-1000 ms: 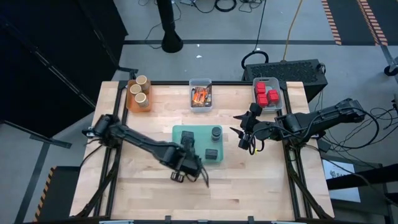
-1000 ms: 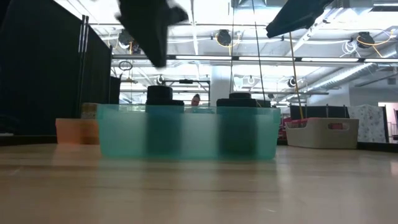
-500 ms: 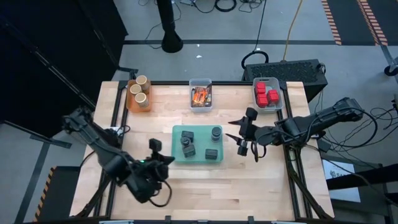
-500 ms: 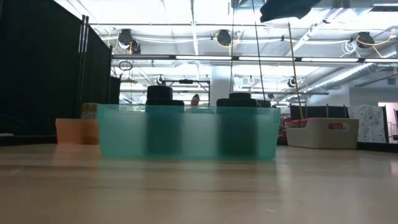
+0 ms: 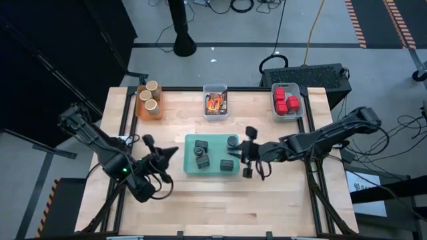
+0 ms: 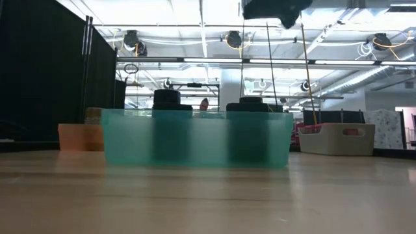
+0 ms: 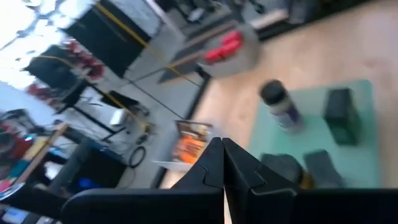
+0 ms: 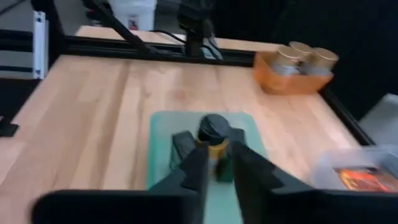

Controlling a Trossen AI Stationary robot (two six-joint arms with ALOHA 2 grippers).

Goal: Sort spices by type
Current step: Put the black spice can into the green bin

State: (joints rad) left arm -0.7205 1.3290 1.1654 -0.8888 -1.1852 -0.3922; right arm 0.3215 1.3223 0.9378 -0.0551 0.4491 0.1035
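Several dark grey jars and blocks stand in the teal tray (image 5: 190, 141) at the table's middle, among them a dark-capped jar (image 5: 231, 141) at its far right corner. My right gripper (image 5: 232, 151) hangs well above the tray's right edge, showing at the top of the low view (image 6: 273, 8). Its fingers point at the jar (image 8: 215, 144) with only a narrow gap between them, holding nothing. My left gripper (image 5: 171, 154) is shut and empty, raised just left of the tray and pointing toward it; its closed fingertips (image 7: 222, 163) meet.
Along the far edge stand an orange bin of tan jars (image 5: 148, 100), a clear bin of orange-red packets (image 5: 215, 103) and a bin of red cubes (image 5: 287, 101). Bare wood lies in front of the tray and to its left.
My left gripper has drawn back from the tray's near edge toward the table's left edge, risen and turned from pointing down to nearly level, staying shut. My right gripper has moved toward the table's left, out over the tray's right edge.
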